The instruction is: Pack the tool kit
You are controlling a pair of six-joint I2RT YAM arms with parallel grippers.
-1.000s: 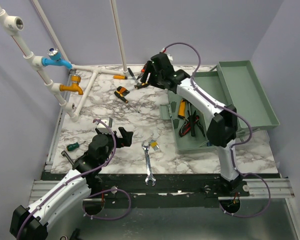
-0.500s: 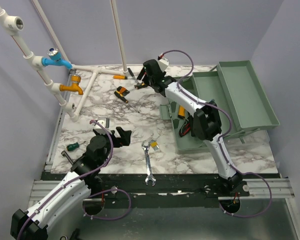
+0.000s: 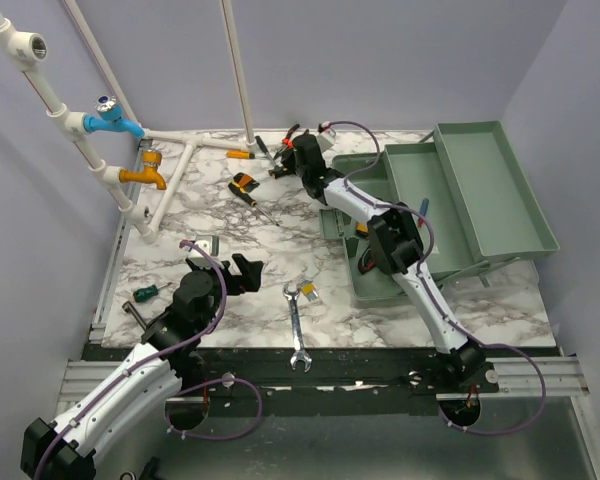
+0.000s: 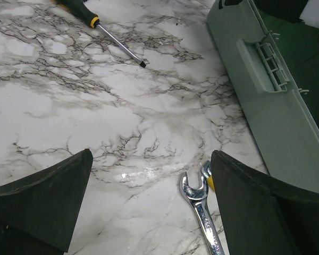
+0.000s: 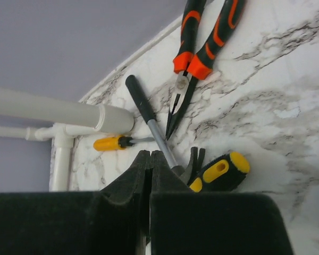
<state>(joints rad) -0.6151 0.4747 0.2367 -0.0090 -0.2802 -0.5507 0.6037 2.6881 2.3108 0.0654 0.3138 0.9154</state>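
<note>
The grey-green toolbox [image 3: 435, 262] stands open at the right with its lid [image 3: 495, 190] folded back; several tools [image 3: 375, 248] lie inside. My right gripper [image 3: 283, 160] [image 5: 150, 155] is shut at the back of the table, nothing visible between its jaws. Just beyond its tips lie a small hammer [image 5: 149, 114], a yellow-black handle [image 5: 222, 172], orange-black pliers [image 5: 202, 49] and an orange screwdriver [image 5: 110, 143]. My left gripper [image 3: 246, 270] [image 4: 149, 212] hangs open over bare marble, with a steel wrench [image 4: 200, 199] by its right finger.
A yellow-black screwdriver [image 3: 246, 188] [image 4: 112, 41] lies left of the box. White pipes [image 3: 170, 160] [image 5: 58, 109] with a blue and an orange tap run along the back left. A green screwdriver [image 3: 145, 292] sits near the left edge. The toolbox wall [image 4: 266, 106] is to the left gripper's right.
My right arm has stretched farther toward the back tools and lowered, and its gripper has gone from open to shut. The left arm has not moved.
</note>
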